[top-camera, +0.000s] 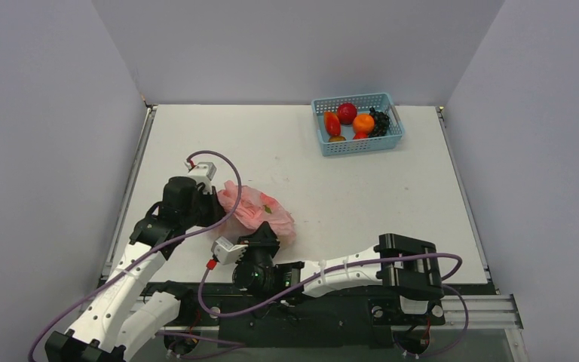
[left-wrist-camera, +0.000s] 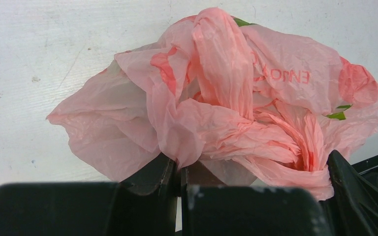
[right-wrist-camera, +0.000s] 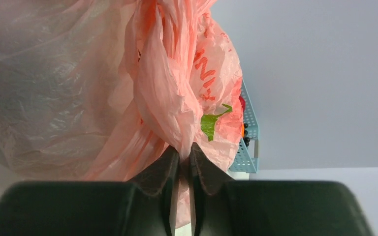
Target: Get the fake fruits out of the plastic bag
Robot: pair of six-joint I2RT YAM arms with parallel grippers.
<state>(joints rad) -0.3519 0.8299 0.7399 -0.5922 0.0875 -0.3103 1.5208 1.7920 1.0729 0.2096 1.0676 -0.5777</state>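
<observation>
Left end effector (left-wrist-camera: pixel 179 172) and right end effector (right-wrist-camera: pixel 182 156) are each clamped tight on a fold of the plastic bag (top-camera: pixel 260 211), which sits crumpled at 7 o'clock on the desk (top-camera: pixel 347 196). 0 fake fruits lie loose beside it. Its contents are hidden, but emptying looks well along.

I've got the plastic bag (top-camera: pixel 260 213) wedged between left gripper (left-wrist-camera: pixel 179 169) and right gripper (right-wrist-camera: pixel 181 152), each pinching a fold of it, so there's no passage there. Beyond it the table (top-camera: pixel 332 188) lies open up to the mesh basket (top-camera: pixel 362 143), which sits well apart.
</observation>
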